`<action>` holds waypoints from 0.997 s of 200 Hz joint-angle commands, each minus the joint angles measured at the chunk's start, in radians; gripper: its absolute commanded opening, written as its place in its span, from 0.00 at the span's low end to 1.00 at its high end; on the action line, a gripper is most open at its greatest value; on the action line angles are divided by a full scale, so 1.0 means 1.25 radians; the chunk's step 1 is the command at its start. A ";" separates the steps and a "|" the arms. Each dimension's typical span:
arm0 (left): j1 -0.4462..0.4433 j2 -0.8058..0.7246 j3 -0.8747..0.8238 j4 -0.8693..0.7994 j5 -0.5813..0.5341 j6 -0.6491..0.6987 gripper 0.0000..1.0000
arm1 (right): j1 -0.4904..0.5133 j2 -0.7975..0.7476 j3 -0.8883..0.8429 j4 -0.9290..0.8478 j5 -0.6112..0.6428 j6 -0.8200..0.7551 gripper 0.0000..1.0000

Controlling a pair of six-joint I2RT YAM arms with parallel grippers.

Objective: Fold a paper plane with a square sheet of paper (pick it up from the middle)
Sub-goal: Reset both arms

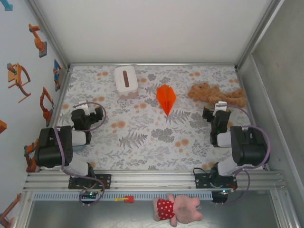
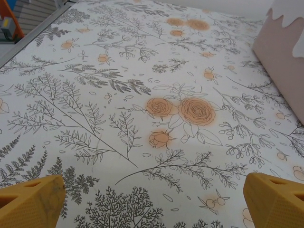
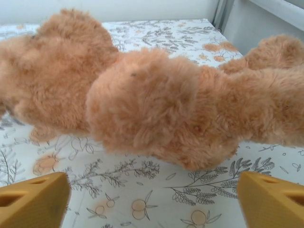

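From above, the paper plane [image 1: 166, 98] lies flat on the floral table [image 1: 142, 137], nose toward 6 o'clock, with nothing touching it. The tissue box [image 1: 126, 80] sits at its 10 o'clock and the tan plush toy [image 1: 218, 94] at its 3 o'clock. The left gripper [image 1: 89, 114] is at the plane's 8 o'clock and the right gripper [image 1: 214, 111] at its 4 o'clock, both well apart from it. In the left wrist view, the fingertips [image 2: 31, 202] are spread wide over the cloth, holding nothing. In the right wrist view, the fingertips [image 3: 33, 199] are equally wide, with the plush toy just ahead at 12 o'clock, ungripped.
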 commanded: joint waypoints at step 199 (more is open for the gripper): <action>-0.057 0.005 0.064 -0.048 -0.103 0.045 0.96 | -0.008 -0.002 0.071 -0.089 -0.004 0.022 0.99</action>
